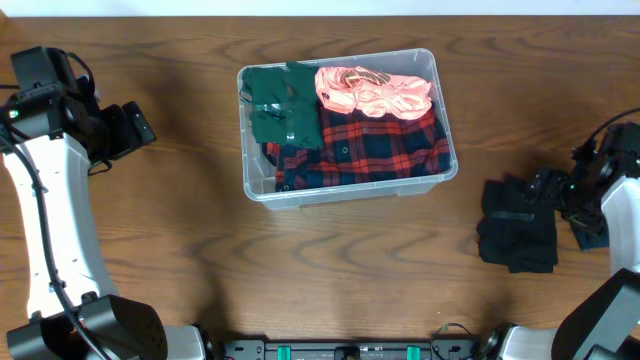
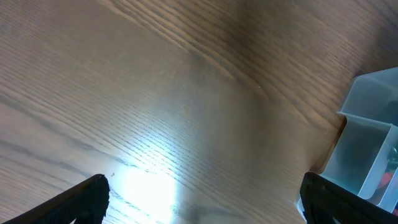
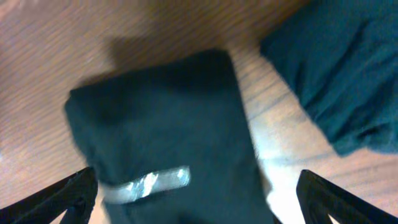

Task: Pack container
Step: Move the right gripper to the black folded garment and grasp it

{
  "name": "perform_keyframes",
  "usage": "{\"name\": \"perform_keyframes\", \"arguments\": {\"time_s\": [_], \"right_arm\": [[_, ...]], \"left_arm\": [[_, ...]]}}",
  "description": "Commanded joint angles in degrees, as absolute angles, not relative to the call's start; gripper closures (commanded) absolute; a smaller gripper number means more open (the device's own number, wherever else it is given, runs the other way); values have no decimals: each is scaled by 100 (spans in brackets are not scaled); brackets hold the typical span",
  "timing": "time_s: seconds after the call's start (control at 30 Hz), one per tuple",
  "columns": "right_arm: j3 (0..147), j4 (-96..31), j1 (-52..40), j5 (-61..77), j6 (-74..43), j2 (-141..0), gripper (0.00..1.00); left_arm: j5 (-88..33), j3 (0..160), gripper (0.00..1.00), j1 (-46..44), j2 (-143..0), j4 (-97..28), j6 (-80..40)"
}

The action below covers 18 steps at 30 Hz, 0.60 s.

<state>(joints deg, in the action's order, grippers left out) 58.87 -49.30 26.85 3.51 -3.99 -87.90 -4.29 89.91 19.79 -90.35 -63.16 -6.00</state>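
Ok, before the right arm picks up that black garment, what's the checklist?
1. Right jaws open over the black garment: ok.
2. Black garment lying free on the table, outside the container: ok.
3. Room in the container above the plaid shirt, green garment and pink garment: cannot tell.
4. Left jaws open, empty, away from the container: ok.

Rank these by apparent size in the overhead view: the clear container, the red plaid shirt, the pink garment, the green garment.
1. container, clearly largest.
2. red plaid shirt, judged by its visible part.
3. pink garment and green garment: these cover about the same area, too close to rank.
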Motion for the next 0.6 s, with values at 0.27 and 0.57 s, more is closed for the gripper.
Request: {"name": "perform_keyframes", "arguments": {"time_s": [0.27,0.57], "right_arm": [[4740,-4047,2816,305,-683,-8781,11],[4703,-4001,2816,539,-690,-8781,95]], "left_arm": [[-425,8945,2,1997,-9072,-6296,-613],[-427,8945,2,1997,-9072,-6292,-613]]}}
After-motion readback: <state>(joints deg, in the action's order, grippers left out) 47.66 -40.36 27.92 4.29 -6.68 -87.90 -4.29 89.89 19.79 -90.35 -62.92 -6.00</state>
